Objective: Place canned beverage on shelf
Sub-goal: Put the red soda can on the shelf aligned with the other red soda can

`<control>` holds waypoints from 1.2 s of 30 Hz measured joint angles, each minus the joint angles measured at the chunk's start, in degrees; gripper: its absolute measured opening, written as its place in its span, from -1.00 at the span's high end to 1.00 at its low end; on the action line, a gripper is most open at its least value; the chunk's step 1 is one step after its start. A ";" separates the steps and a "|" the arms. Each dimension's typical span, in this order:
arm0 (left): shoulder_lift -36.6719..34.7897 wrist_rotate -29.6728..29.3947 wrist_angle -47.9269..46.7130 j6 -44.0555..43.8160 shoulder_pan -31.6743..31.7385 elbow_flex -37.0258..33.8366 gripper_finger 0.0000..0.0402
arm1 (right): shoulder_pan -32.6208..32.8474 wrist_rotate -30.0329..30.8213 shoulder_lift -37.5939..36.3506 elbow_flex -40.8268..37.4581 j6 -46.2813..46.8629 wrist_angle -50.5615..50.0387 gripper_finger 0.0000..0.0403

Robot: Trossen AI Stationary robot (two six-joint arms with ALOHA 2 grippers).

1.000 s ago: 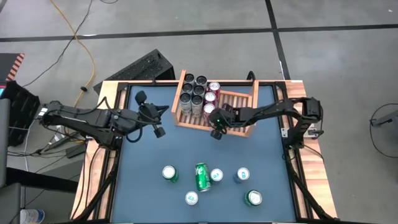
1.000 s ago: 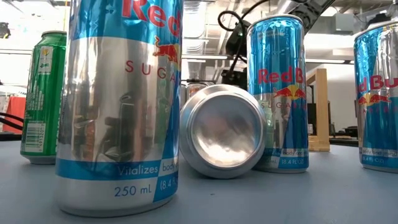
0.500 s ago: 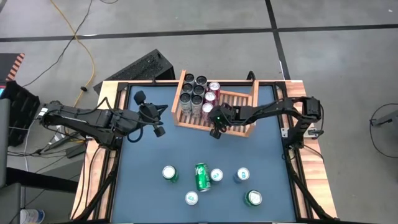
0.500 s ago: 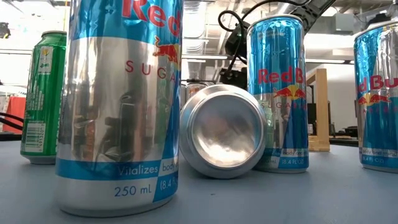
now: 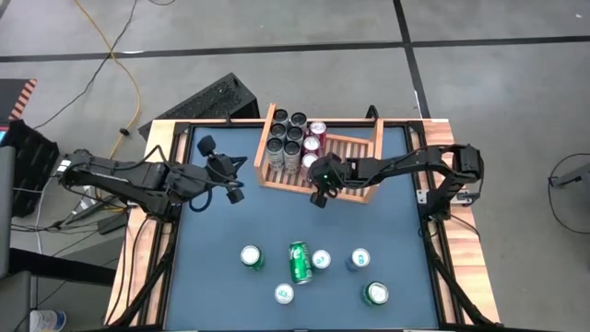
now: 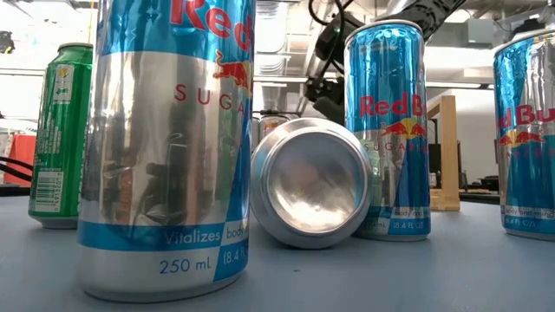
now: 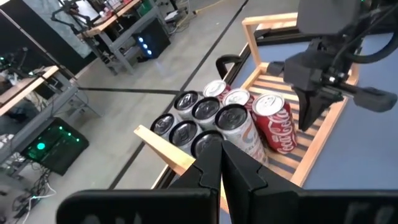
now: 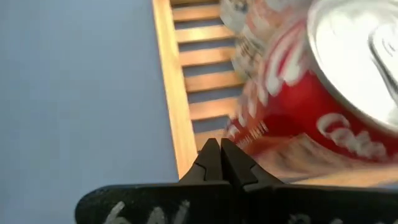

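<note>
The shelf (image 5: 359,148) is a light wooden slatted tray at the table's far middle. Several silver and dark cans and three red cola cans (image 7: 273,121) stand upright in its left part. My right gripper (image 5: 318,192) is shut and empty. It points down over the shelf's front rim (image 8: 171,93), just beside the nearest red can (image 8: 298,93); it also shows in the left wrist view (image 7: 308,115). My left gripper (image 5: 238,168) is shut and empty, left of the shelf and facing it.
Loose cans stand on the blue table near its front: a green one (image 5: 251,257), a blue one (image 5: 359,260) and others (image 5: 374,293). One green can (image 5: 300,263) lies on its side. Bare table lies between these cans and the shelf.
My right gripper has risen a little and has stayed shut. The cans in the shelf and on the table have not moved.
</note>
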 joint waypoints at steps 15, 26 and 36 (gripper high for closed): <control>0.00 -0.09 -3.14 -1.61 0.00 0.00 1.00 | 0.47 5.79 4.91 0.06 2.04 2.59 1.00; 0.00 -0.13 -2.96 -2.01 0.00 0.00 1.00 | -0.57 4.98 6.44 -0.04 0.86 3.71 1.00; 0.00 -0.39 -2.91 -1.14 0.00 0.00 1.00 | 0.71 5.50 3.79 -0.04 0.85 -0.43 1.00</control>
